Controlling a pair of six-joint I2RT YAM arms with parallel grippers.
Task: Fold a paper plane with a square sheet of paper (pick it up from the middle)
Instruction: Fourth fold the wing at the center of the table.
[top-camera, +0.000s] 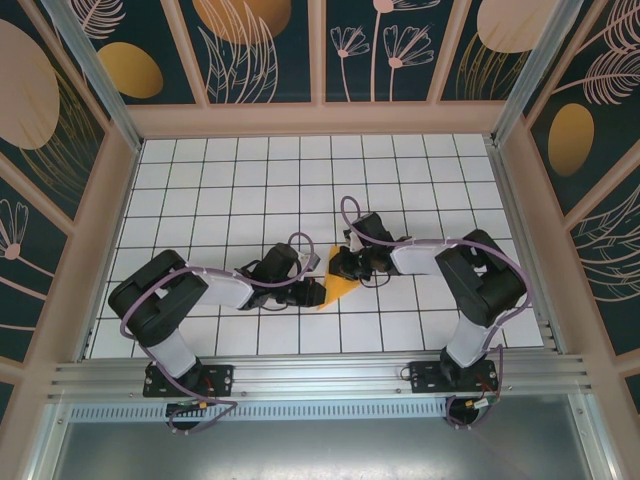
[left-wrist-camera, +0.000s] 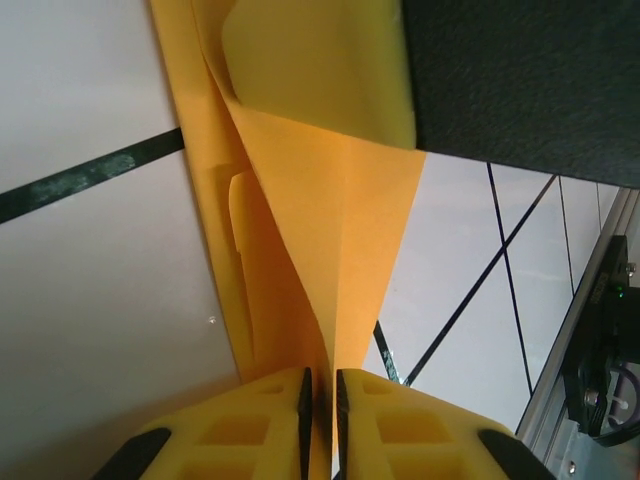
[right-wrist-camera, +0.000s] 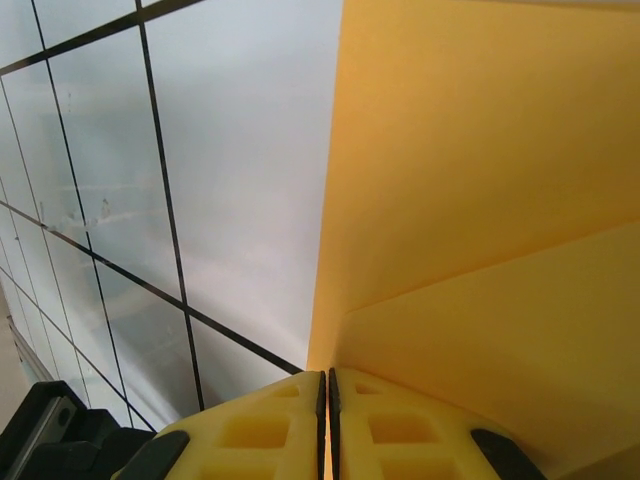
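Where the white, black-gridded desk (top-camera: 250, 170) nears its front rail (top-camera: 320, 372), the left end effector (top-camera: 314, 292) reaches in from 9 o'clock to the lower left edge of the square sheet of paper (top-camera: 340, 292). From the left wrist, its yellow pads (left-wrist-camera: 250, 420) stand almost together on either side of a paper fold that runs down into the thin slit between them; whether they truly pinch it or sit loose around it, I cannot tell. The sheet is folded into an orange-yellow wedge, narrow tip toward 7 o'clock and wider end toward 12 o'clock, between the two end effectors near the middle of the desk's front half. In that wrist view the paper (left-wrist-camera: 330, 230) fans up toward 12 o'clock in layered flaps, with a dark block (left-wrist-camera: 520, 80) covering the 1 o'clock corner. At the wedge's 12 o'clock end sits the right end effector (top-camera: 346, 266), clenched on the paper: from the right wrist its pads (right-wrist-camera: 400, 430) press tight with the sheet's edge caught in the seam, and bare desk tiles stretch off toward 9 o'clock.
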